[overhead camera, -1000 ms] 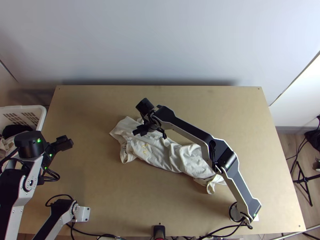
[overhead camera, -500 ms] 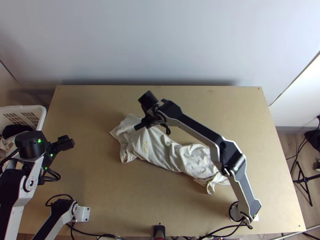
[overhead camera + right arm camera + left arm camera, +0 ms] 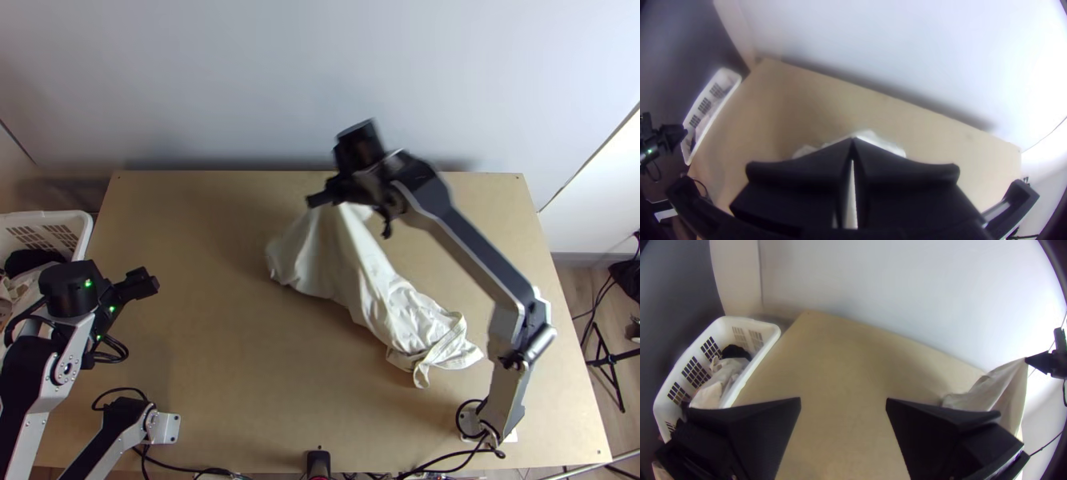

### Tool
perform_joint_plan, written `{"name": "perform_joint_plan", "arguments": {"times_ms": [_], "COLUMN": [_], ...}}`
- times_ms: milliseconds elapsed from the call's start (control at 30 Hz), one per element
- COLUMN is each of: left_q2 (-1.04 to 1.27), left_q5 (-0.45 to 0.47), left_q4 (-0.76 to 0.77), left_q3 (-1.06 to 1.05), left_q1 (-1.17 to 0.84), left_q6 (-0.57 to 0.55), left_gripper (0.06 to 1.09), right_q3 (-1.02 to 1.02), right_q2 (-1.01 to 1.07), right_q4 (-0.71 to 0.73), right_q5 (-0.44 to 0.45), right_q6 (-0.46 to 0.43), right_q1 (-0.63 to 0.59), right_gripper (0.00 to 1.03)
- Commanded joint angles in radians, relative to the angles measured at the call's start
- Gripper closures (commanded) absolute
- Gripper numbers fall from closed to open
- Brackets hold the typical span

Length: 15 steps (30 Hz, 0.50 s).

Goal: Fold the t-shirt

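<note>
My right gripper [image 3: 322,198] is up over the table's back half, shut on the upper part of the white t-shirt [image 3: 352,264]. The shirt hangs from it in folds, and its lower end lies bunched toward the right arm's base. In the right wrist view, the right gripper [image 3: 852,144] has its fingertips together, with the shirt [image 3: 880,142] showing beyond them. My left gripper [image 3: 152,285] is at the table's left side, away from the cloth. The left wrist view shows the left gripper [image 3: 843,404] open with nothing between its fingers, and the raised shirt [image 3: 991,393] off to one side.
A white basket [image 3: 78,232] with cloths in it stands by the table's left edge. The wall [image 3: 320,88] rises behind the table [image 3: 208,360]. Cables [image 3: 200,468] run along the near edge.
The right gripper has moved up the picture and to the right, lifting the t-shirt's left part and dragging it along. The left gripper has shifted slightly right.
</note>
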Motion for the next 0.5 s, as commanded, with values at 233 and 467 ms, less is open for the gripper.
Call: {"name": "perform_joint_plan", "arguments": {"times_ms": [233,467], "left_q2": [0.008,0.017], "left_q5": [0.000,0.000], "left_q4": [0.030,0.047], "left_q3": [0.005,0.028], "left_q1": [-0.117,-0.155], "left_q6": [-0.026,-0.019], "left_gripper": [0.15,0.15], "right_q3": [0.157,0.155], "right_q2": [-0.210,-0.293], "right_q4": [0.009,0.237], "right_q5": [0.252,0.475], "right_q6": [-0.218,-0.534], "right_q1": [0.043,0.192], "right_gripper": [1.00,1.00]}}
